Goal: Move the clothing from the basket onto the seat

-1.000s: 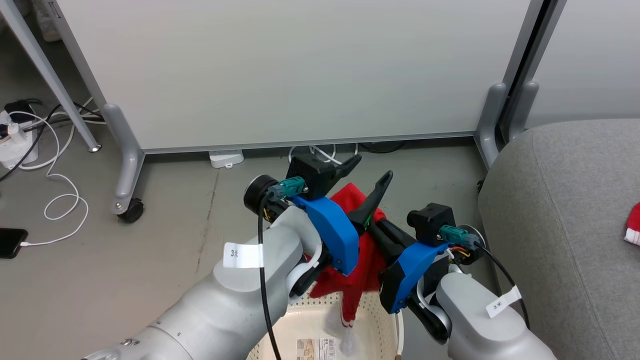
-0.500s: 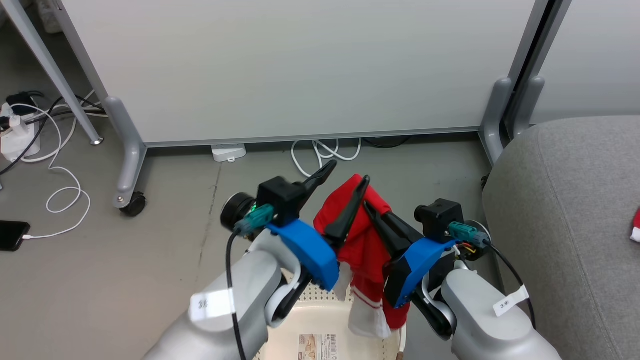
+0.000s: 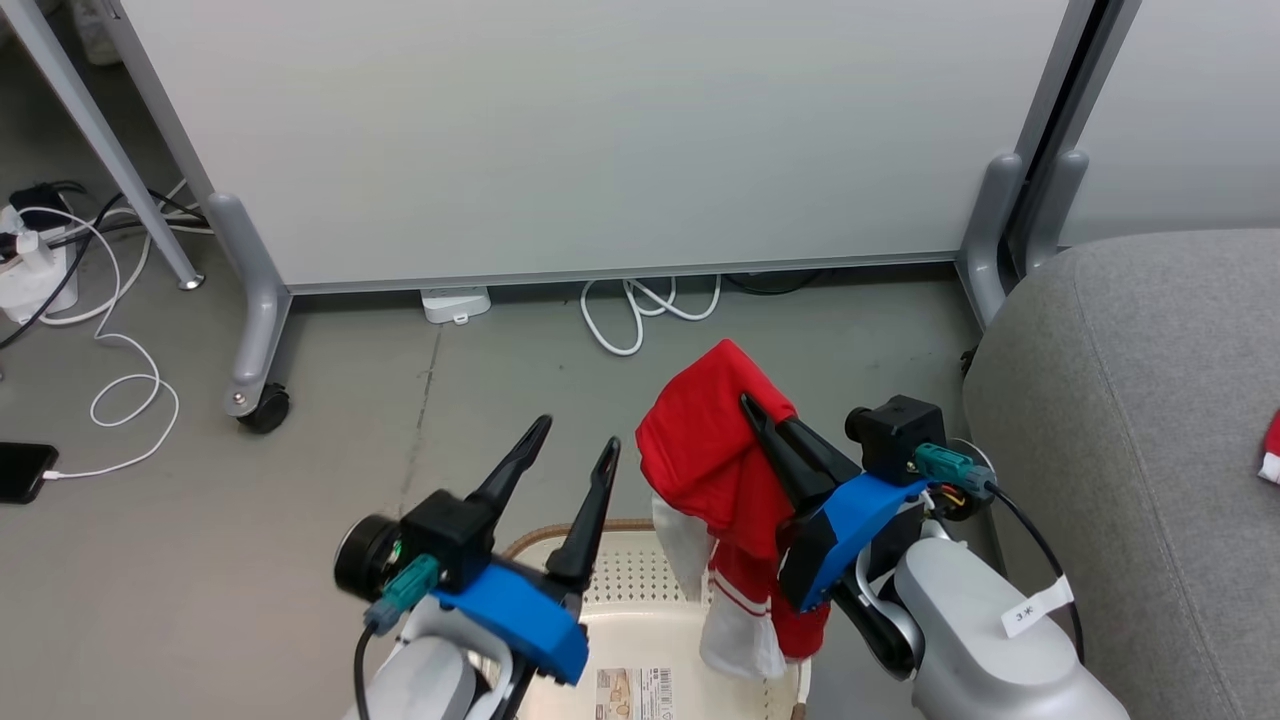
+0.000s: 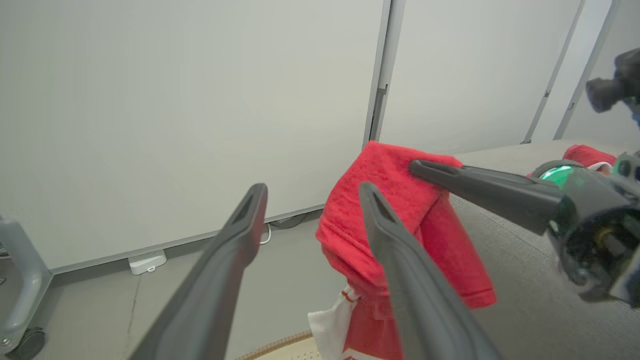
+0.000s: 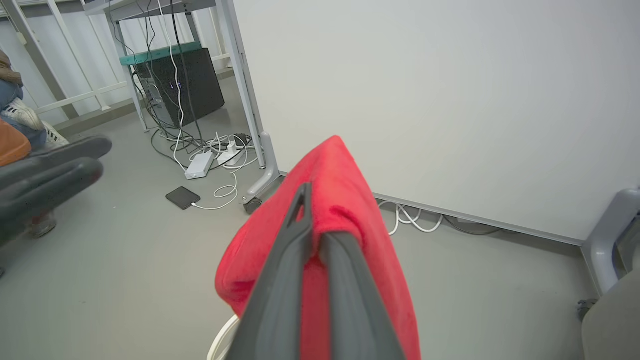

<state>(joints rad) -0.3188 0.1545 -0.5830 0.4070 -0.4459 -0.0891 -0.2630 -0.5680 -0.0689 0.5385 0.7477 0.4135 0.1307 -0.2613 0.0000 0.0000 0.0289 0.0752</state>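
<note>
My right gripper (image 3: pixel 750 405) is shut on a red piece of clothing (image 3: pixel 700 450) with white trim, which hangs from its fingers above the right end of the cream basket (image 3: pixel 640 570). The right wrist view shows the red cloth (image 5: pixel 345 190) draped over the closed gripper (image 5: pixel 312 220). Left of the garment, apart from it, my left gripper (image 3: pixel 575 435) stands open and empty over the basket's brown rim. In the left wrist view its gripper (image 4: pixel 312 190) spreads wide beside the clothing (image 4: pixel 340 225). The grey seat (image 3: pixel 1120 400) fills the right side, with another red garment (image 3: pixel 1270 450) lying on it.
A pale partition panel (image 3: pixel 600 140) on castor legs (image 3: pixel 255 340) stands behind the basket. White cables (image 3: pixel 640 310), a power strip (image 3: pixel 455 303) and a phone (image 3: pixel 22 470) lie on the grey floor. A person's shoe (image 5: pixel 22 115) shows far left in the right wrist view.
My left gripper has drawn back down and to the left, away from the red garment, staying open. The right gripper keeps its hold and has shifted slightly right.
</note>
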